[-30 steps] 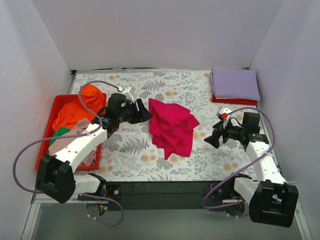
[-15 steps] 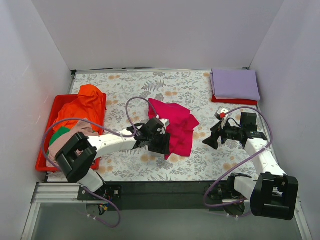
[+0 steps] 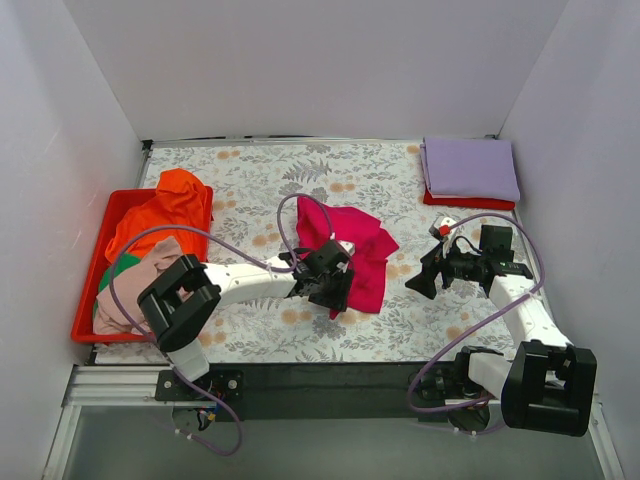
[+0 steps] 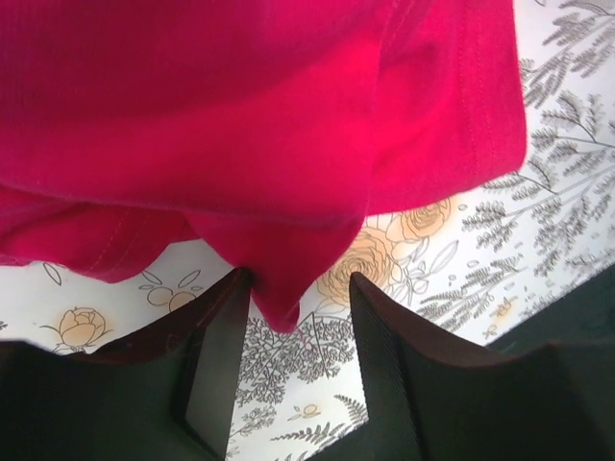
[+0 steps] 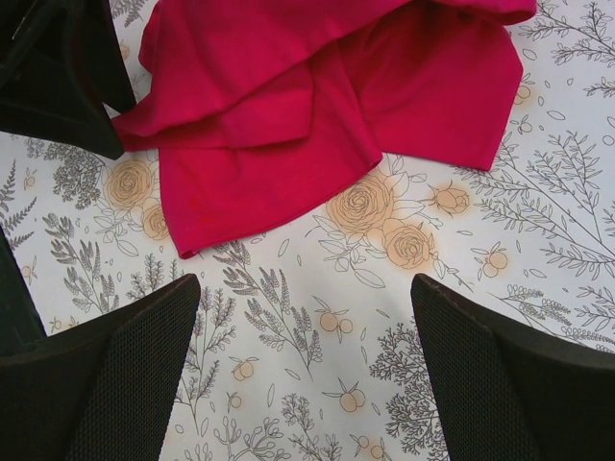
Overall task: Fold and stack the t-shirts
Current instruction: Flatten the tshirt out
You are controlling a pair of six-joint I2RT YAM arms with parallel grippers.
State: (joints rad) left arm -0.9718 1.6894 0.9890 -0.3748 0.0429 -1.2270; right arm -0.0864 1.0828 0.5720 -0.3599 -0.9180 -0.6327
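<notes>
A crumpled crimson-red t-shirt (image 3: pixel 352 243) lies mid-table. My left gripper (image 3: pixel 335 293) is at its near left edge. In the left wrist view the fingers (image 4: pixel 219 355) are open, and a hanging corner of the crimson shirt (image 4: pixel 240 115) dips between them, not pinched. My right gripper (image 3: pixel 419 282) is open and empty just right of the shirt. Its view shows the crimson shirt (image 5: pixel 317 106) ahead, and my left gripper (image 5: pixel 58 67) at the top left. A folded lavender t-shirt (image 3: pixel 470 168) lies on a folded red one (image 3: pixel 470 203) at the back right.
A red plastic tray (image 3: pixel 84 318) at the left holds an orange t-shirt (image 3: pixel 160 208), a beige-pink one (image 3: pixel 135 285) and a green one (image 3: pixel 106 292). White walls close in the table on three sides. The left arm's cable (image 3: pixel 285 222) loops over the table.
My left arm has swung from beside the tray, round to the near left edge of the crimson shirt. The shirt lies as before. The right gripper shifted slightly.
</notes>
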